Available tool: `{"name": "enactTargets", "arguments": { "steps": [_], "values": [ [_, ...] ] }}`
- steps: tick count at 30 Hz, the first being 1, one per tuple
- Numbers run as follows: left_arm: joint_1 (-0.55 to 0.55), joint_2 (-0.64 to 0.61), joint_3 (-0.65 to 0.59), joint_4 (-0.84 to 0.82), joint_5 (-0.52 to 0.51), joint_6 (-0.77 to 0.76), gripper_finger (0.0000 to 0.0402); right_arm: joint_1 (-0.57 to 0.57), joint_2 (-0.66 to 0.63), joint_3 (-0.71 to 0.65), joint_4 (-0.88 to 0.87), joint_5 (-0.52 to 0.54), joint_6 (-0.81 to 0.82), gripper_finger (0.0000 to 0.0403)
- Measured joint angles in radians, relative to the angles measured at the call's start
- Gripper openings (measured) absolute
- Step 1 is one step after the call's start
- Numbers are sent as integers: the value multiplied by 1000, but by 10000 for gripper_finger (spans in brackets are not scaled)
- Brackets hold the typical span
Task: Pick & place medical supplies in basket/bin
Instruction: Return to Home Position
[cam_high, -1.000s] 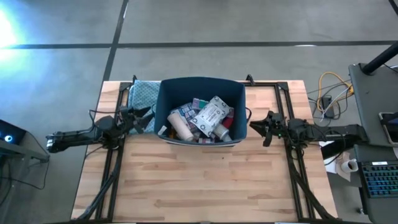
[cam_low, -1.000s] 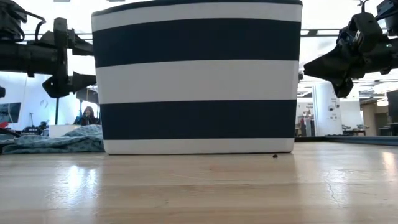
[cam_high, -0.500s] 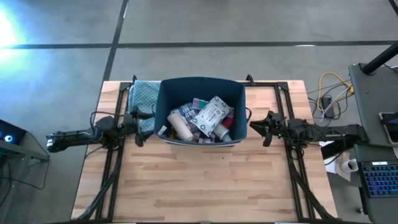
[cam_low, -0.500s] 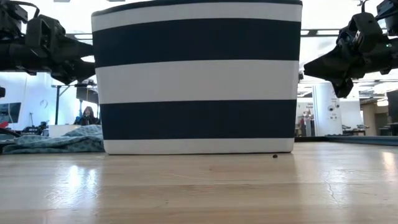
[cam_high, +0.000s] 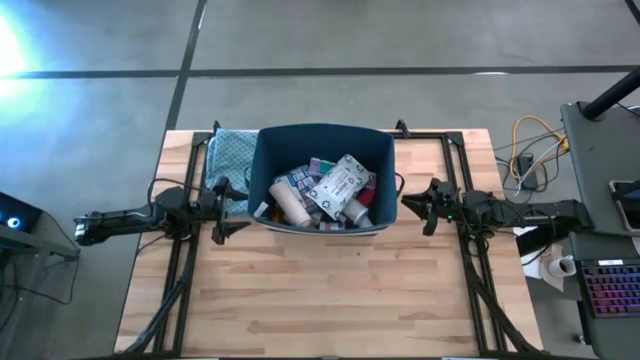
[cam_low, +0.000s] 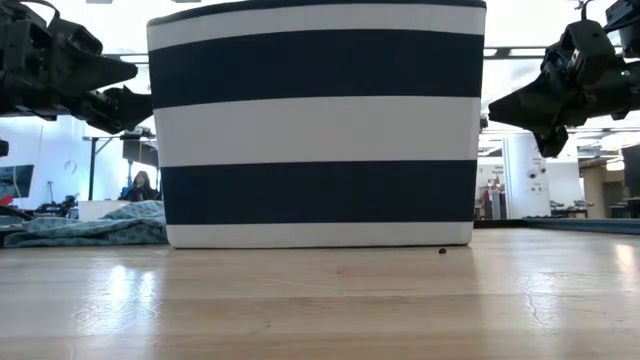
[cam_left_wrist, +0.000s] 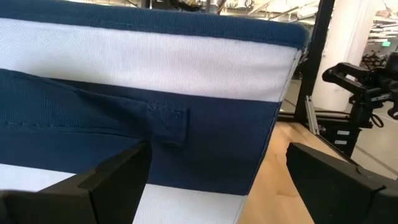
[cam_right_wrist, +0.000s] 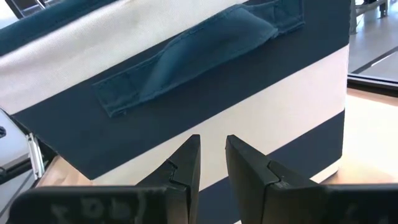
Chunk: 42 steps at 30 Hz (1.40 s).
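Note:
The navy-and-white striped bin (cam_high: 325, 132) stands at the table's far middle on its flat base (cam_low: 320, 238). The medical supplies (cam_high: 328, 190) lie heaped inside it: white bottles, a printed packet, small boxes. My left gripper (cam_high: 228, 210) hovers level just left of the bin, open, with its fingers (cam_left_wrist: 118, 171) apart before the bin's left wall (cam_left_wrist: 186, 68) and nothing between them. My right gripper (cam_high: 405, 200) hovers level just right of the bin, facing the wall with the handle strap (cam_right_wrist: 199, 50). It is nearly shut, with only a narrow slit between its fingers (cam_right_wrist: 186, 162).
A blue patterned cloth (cam_high: 228, 150) lies on the table left of the bin, beyond my left gripper. Dark frame rails (cam_high: 180, 270) run along both sides of the table. Bare wood (cam_high: 330, 290) stretches from the bin to the near edge. A person (cam_low: 140, 187) sits far back in the room.
My left gripper has rolled about its own pointing line and swung a little toward the table's near edge. Its fingers, one above the other a second ago, now stand spread nearly level beside the bin. Its opening is unchanged. The bin and supplies have not moved.

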Motion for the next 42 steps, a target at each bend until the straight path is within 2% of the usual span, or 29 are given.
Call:
{"name": "enactTargets", "arguments": {
  "steps": [8, 26, 32, 34, 39, 42],
  "values": [
    [0, 6, 1, -2, 0, 0, 352, 0, 1, 0, 0, 0, 0, 68],
    [-1, 163, 2, -5, 2, -1, 352, 0, -5, 0, 0, 0, 0, 68],
    [-1, 216, 2, -5, 2, -1, 352, 1, -47, -1, 12, -3, -161, 68],
    [-1, 233, 2, -5, 2, -1, 352, 13, -72, -1, 10, -44, -169, 68],
    [0, 276, 2, -5, 2, -2, 352, 27, -140, 1, 21, -307, -348, 68],
    [-1, 302, 2, -5, 2, -2, 352, 25, -139, -1, 23, -326, -368, 68]
  ]
}}
